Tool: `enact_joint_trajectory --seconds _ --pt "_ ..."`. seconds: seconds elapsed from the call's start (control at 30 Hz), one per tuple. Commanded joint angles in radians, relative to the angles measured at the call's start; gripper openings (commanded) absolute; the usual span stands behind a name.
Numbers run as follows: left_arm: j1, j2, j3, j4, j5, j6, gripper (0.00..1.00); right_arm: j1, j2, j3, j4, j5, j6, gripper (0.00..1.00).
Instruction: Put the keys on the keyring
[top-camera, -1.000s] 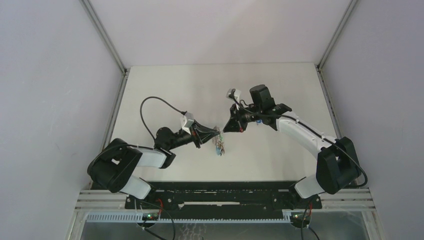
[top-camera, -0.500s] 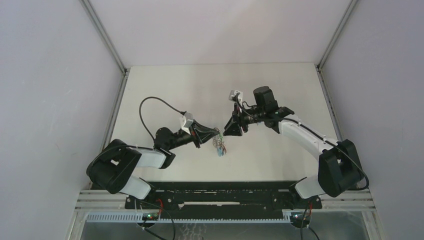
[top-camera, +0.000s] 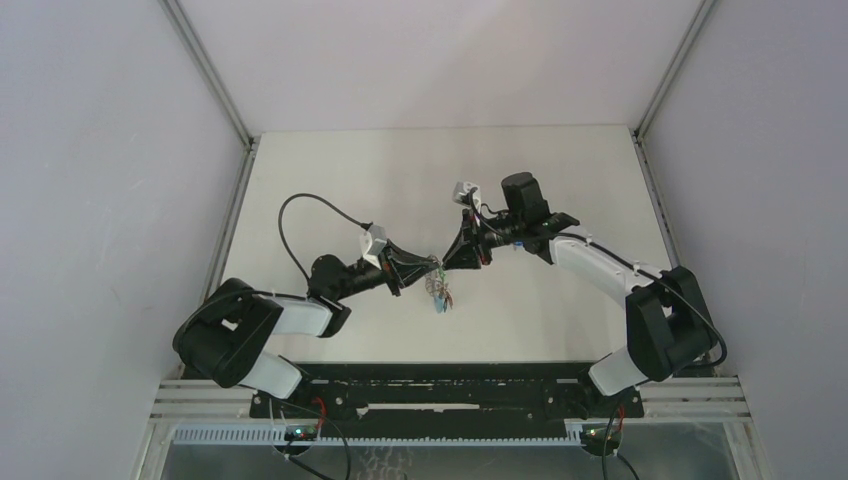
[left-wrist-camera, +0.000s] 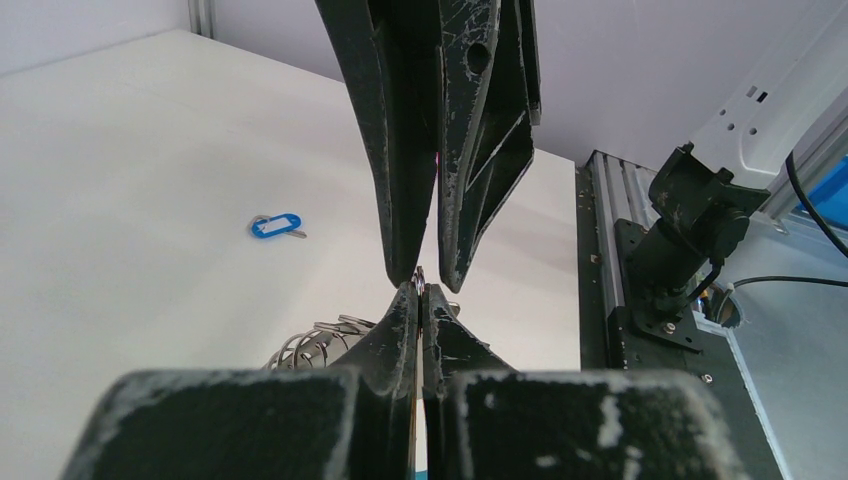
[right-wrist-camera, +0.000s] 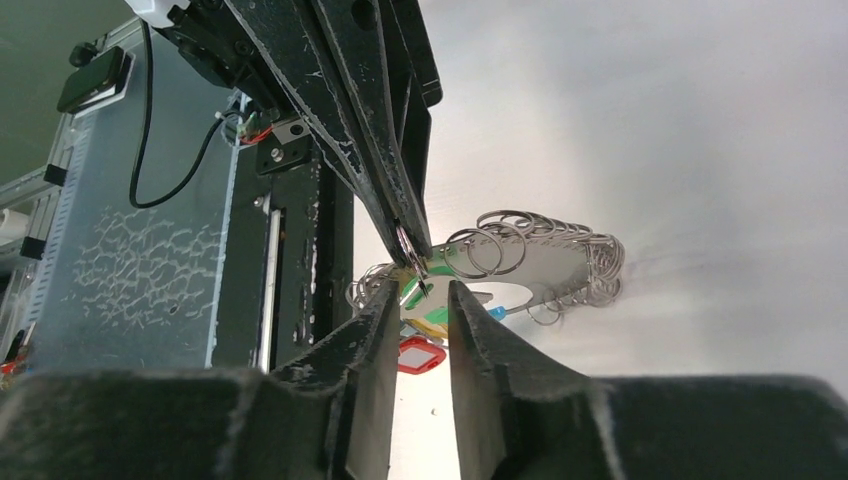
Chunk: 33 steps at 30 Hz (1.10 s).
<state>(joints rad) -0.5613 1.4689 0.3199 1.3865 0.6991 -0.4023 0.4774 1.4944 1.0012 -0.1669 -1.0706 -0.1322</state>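
Observation:
My left gripper (top-camera: 436, 263) is shut on the thin metal of the keyring (top-camera: 438, 288) and holds it above the table; its closed tips (left-wrist-camera: 420, 292) pinch the wire. Silver links (left-wrist-camera: 310, 345) hang below it. In the right wrist view the keyring's fringe of links (right-wrist-camera: 545, 250) curves to the right, with green (right-wrist-camera: 415, 296), yellow (right-wrist-camera: 432, 326) and red (right-wrist-camera: 418, 354) tagged keys hanging under it. My right gripper (right-wrist-camera: 421, 291) is open, its tips on either side of the held wire, right against the left gripper's tips (right-wrist-camera: 410, 248). It also shows in the top view (top-camera: 449, 261).
A loose key with a blue tag (left-wrist-camera: 277, 226) lies on the white table (top-camera: 330, 190), apart from the bundle. The black frame and rail (top-camera: 440, 385) run along the near edge. Walls close in the table on three sides.
My right gripper has barely moved, its tips still close to the left gripper's tips at the keyring. The left arm and the hanging bundle have barely moved.

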Motion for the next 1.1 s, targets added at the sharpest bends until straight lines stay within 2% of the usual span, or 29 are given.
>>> enact_joint_trajectory --seconds 0.0,0.2,0.33,0.47,0.8,1.07 --pt "0.003 -0.026 0.001 0.085 -0.001 -0.018 0.00 -0.002 0.002 0.011 0.034 -0.044 -0.028 0.22" --pt "0.002 -0.022 0.005 0.085 0.003 -0.023 0.00 0.005 0.011 0.024 0.028 -0.051 -0.035 0.12" --pt "0.003 -0.025 0.006 0.085 0.003 -0.024 0.00 0.005 0.024 0.034 0.008 -0.051 -0.044 0.00" --pt "0.002 -0.029 0.003 0.086 0.000 -0.026 0.00 0.005 0.025 0.047 -0.016 -0.044 -0.046 0.00" --pt "0.003 -0.042 -0.001 0.086 -0.008 -0.029 0.00 0.004 0.007 0.128 -0.228 0.148 -0.030 0.00" --pt "0.003 -0.042 -0.002 0.088 -0.008 -0.029 0.00 0.043 0.040 0.205 -0.329 0.204 -0.021 0.00"
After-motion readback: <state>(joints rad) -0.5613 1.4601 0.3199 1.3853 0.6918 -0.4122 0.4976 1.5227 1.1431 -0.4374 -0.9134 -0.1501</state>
